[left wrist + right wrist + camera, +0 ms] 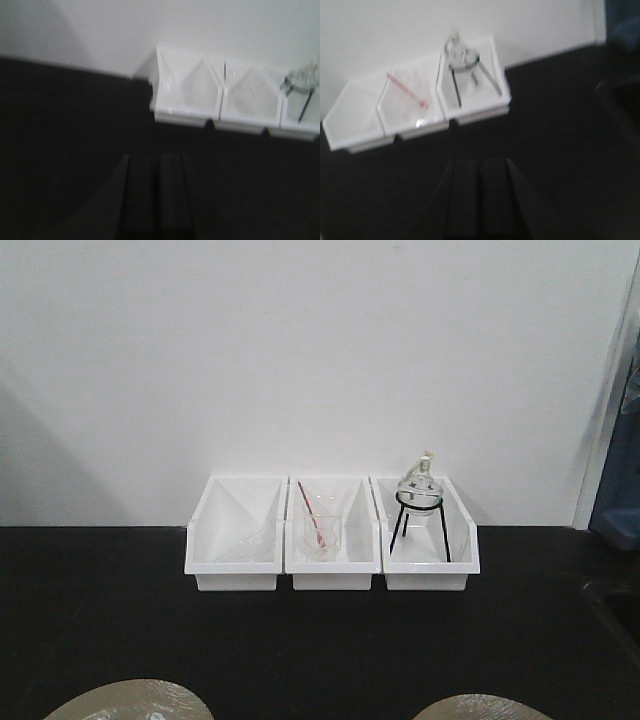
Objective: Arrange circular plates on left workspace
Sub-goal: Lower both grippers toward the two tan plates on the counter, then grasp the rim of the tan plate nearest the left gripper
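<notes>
Two beige-tan circular plates lie on the black bench top [100, 610], which is the workspace, at the very bottom edge of the front view. Only the far rim of the left plate [130, 700] and of the right plate [482, 707] shows. Neither plate appears in the wrist views. My left gripper [157, 159] hangs over bare black bench in front of the bins, its two dark fingers pressed together and holding nothing. My right gripper [481, 162] is likewise shut and empty above the bench. Neither gripper shows in the front view.
Three white bins stand in a row against the white wall: the left bin [233, 540], the middle bin [332, 558] holding a glass beaker with a pink rod [320, 525], and the right bin [428, 565] holding a glass flask on a black tripod [419, 502]. A recessed sink [615, 612] lies at the far right.
</notes>
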### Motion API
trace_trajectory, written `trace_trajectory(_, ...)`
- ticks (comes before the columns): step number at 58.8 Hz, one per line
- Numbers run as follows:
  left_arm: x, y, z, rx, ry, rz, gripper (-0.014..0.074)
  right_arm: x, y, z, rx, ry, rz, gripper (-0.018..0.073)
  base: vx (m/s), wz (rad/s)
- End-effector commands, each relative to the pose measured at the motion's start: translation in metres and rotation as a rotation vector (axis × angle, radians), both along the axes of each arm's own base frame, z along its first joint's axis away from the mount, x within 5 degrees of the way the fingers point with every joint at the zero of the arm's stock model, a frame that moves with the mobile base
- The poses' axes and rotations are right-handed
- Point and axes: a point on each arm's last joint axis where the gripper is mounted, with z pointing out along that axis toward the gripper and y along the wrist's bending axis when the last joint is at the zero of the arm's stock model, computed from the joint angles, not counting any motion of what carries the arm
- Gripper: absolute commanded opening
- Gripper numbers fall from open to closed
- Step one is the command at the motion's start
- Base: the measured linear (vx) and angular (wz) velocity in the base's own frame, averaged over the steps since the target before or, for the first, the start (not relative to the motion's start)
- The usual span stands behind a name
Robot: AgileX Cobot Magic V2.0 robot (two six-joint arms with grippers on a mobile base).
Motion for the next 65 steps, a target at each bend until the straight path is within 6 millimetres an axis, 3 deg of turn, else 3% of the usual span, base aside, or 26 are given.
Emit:
trace_trajectory(1,0.037,-0.018,-0.003,-0.082,0.149,-0.119,0.0003,0.024,0.016,0.004,0.11,0.047,0.156,-0.0003,0.0,0.0)
trace_trajectory(7,0.065,-0.044,-0.015,-0.178,0.3,-0.381,0.0003,0.042,0.038,-0.011,0.274,0.114,0.393,-0.0003,0.0,0.0)
trace_trajectory(14,0.093,-0.073,-0.025,-0.458,0.391,-0.695,0.0003,0.058,0.055,-0.023,0.487,0.138,0.584,-0.0003,0.0,0.0)
trace_trajectory(23,0.121,-0.078,-0.031,-0.783,0.393,-0.824,0.0003,0.064,0.049,-0.029,0.594,0.163,0.633,-0.0003,0.0,0.0)
trace_trajectory(33,0.134,-0.035,-0.037,-0.822,0.353,-0.699,0.0003,0.057,0.009,-0.024,0.672,0.165,0.634,-0.0003,0.0,0.0)
trace_trajectory(43,0.131,0.023,-0.047,-0.74,0.398,-0.531,0.0003,0.055,-0.037,-0.028,0.674,0.15,0.463,-0.0003,0.0,0.0)
trace_trajectory(55,0.115,0.083,-0.068,-0.605,0.533,-0.313,0.0003,0.054,-0.054,-0.037,0.567,0.161,0.392,-0.0003,0.0,0.0)
trace_trajectory(65,0.115,0.094,-0.076,-0.521,0.578,-0.212,0.0003,0.054,-0.057,-0.043,0.497,0.193,0.367,-0.0003,0.0,0.0)
